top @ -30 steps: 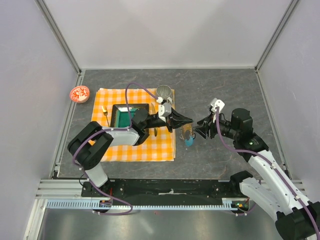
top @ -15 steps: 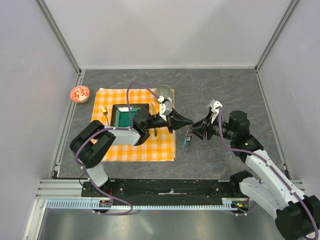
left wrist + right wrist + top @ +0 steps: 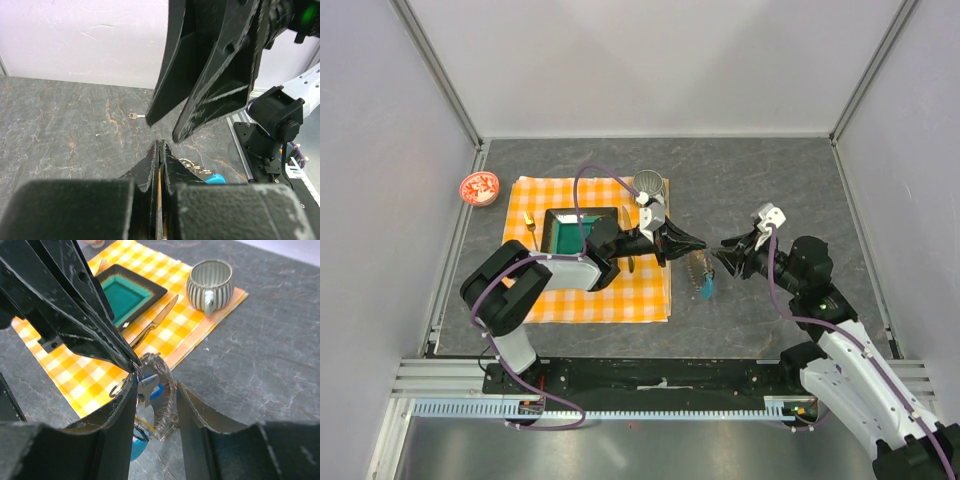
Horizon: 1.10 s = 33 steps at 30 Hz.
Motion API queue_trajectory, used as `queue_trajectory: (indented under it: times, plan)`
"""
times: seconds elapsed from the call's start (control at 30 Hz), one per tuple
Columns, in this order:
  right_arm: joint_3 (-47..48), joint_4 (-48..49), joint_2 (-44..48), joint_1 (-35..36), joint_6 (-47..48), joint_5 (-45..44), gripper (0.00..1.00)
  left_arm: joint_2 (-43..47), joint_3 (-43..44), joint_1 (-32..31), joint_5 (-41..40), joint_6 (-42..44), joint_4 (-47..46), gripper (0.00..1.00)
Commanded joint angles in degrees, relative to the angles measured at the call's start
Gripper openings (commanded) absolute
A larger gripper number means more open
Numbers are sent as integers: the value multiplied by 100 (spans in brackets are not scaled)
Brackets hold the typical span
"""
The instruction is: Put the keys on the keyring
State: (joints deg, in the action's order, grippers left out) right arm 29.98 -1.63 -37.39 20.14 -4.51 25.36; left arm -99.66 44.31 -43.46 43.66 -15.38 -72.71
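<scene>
My left gripper [image 3: 692, 241] is shut on the keyring [image 3: 134, 369], pinching its thin wire loop at the fingertips [image 3: 161, 146]. Below that grip hang a blue-headed key [image 3: 152, 385], a coiled metal strand [image 3: 169, 399] and the cyan tag [image 3: 706, 288], which also shows as the cyan tag [image 3: 216, 178]. My right gripper [image 3: 156, 388] stands open, its fingertips just to the right of the hanging bundle, and I see no pinch on it. A loose small key [image 3: 134, 115] lies on the dark table further off.
The orange checked cloth [image 3: 550, 300] carries a teal plate [image 3: 568, 232], a ribbed grey cup [image 3: 648, 183], a knife [image 3: 150, 327] and a fork [image 3: 530, 225]. A red bowl [image 3: 478, 187] sits at the far left. The hanging bundle is just off the cloth's right edge.
My right gripper pushed in toward the hanging keyring, then drew back to the right, its jaws narrowing a little. The bundle swung slightly. The left gripper has stayed put and shut.
</scene>
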Motion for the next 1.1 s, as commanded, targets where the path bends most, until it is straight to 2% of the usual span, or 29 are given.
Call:
queue_trajectory:
  times: [0.0, 0.53, 0.87, 1.07]
  plan:
    - [-246, 619, -173, -1, -93, 451, 45, 201, 165, 4, -15, -97, -2257, 2]
    - [-730, 1885, -594, 7, -357, 751, 47, 254, 227, -4, -6, -194, -2257, 2]
    - [-1020, 2526, -743, 7, -436, 469, 42, 315, 209, -4, -41, -273, -2257, 2]
    - [-1205, 3203, -709, 42, -822, 583, 45, 289, 165, -66, -278, -185, -2265, 2]
